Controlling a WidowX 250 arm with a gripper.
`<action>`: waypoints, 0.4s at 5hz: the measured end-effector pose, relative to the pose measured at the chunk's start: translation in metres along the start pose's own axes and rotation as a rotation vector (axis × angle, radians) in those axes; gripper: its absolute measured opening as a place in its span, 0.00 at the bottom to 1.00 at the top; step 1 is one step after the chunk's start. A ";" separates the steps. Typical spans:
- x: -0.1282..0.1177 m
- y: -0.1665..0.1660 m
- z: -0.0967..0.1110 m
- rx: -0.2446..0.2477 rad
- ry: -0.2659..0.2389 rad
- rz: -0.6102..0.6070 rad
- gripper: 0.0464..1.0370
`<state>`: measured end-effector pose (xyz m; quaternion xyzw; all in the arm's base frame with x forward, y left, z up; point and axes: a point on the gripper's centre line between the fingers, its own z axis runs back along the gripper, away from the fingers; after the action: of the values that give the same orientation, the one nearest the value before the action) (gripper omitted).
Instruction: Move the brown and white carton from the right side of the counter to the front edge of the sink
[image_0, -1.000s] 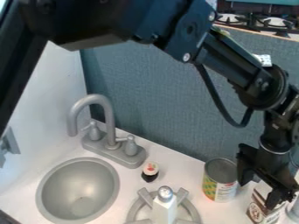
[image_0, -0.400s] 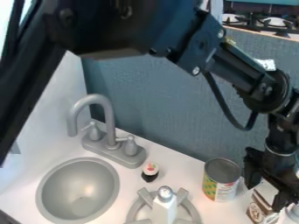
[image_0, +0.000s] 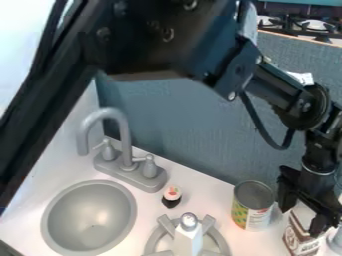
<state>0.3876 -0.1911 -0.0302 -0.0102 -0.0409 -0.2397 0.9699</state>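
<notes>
Gripper (image_0: 302, 220) spread wide abt. carton (image_0: 294, 240) top, nr. can (image_0: 252, 204); firm hold unconf. Est.: approach done, grasp + lift left.

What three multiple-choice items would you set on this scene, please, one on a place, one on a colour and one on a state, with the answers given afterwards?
1. Which of these is the pincer nearest to?
A. The sink
B. The brown-and-white carton
C. The stove

2. What colour is the faucet?
A. Red
B. Yellow
C. Grey

3. How is the can placed?
A. Upright
B. Lying on its side
C. Leaning on the faucet

Answers:
1. B: the pincer is right at the carton's top, at the lower right of the view.
2. C: its curved spout, base and both handles are all grey.
3. A: its round lid faces up, with the labelled side upright below it.
</notes>
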 end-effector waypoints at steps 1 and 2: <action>0.002 0.001 -0.002 0.008 0.006 0.004 0.96; 0.004 0.003 -0.004 0.020 0.011 -0.002 0.96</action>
<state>0.3925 -0.1907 -0.0338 0.0007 -0.0379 -0.2403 0.9699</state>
